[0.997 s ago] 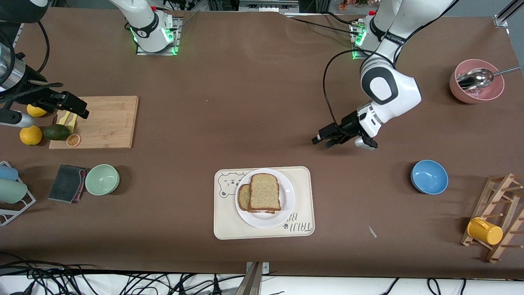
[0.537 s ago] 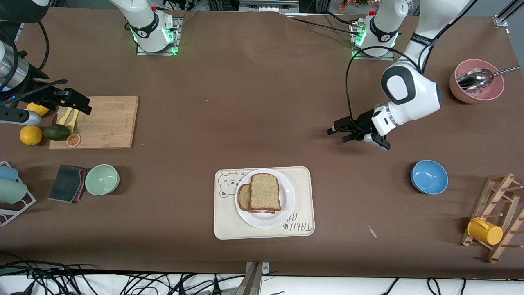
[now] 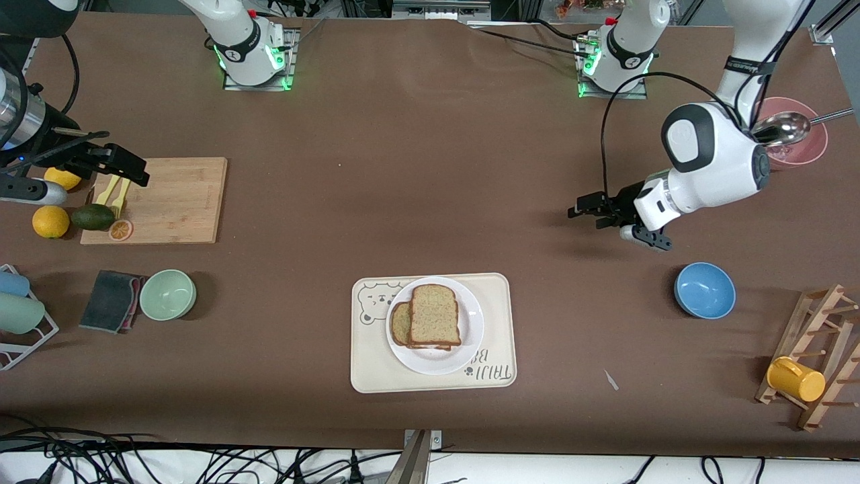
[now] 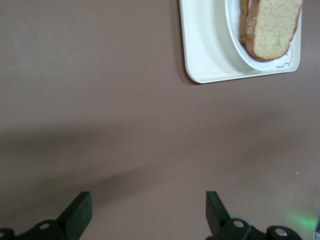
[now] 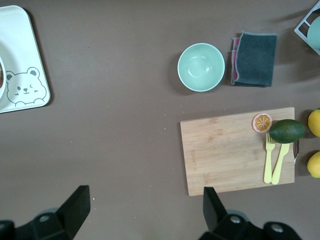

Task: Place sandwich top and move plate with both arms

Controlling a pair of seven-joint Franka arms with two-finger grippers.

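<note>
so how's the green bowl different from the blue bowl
The green bowl is pale mint, while the blue bowl is a stronger sky blue. The green bowl sits toward the right arm's end of the table with a folded grey cloth beside it; the blue bowl sits toward the left arm's end with bare table around it. Both are round, upright and look empty.

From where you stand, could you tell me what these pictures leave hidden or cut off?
- What lies under the sandwich top on the plate: front view, the slice covers it; only a lower slice's edge shows.
- Plate and tray: left wrist view, cut by the edge.
- Pink bowl: front view, partly hidden by the left arm.
- Right gripper: front view, its arm runs off the edge.
</note>
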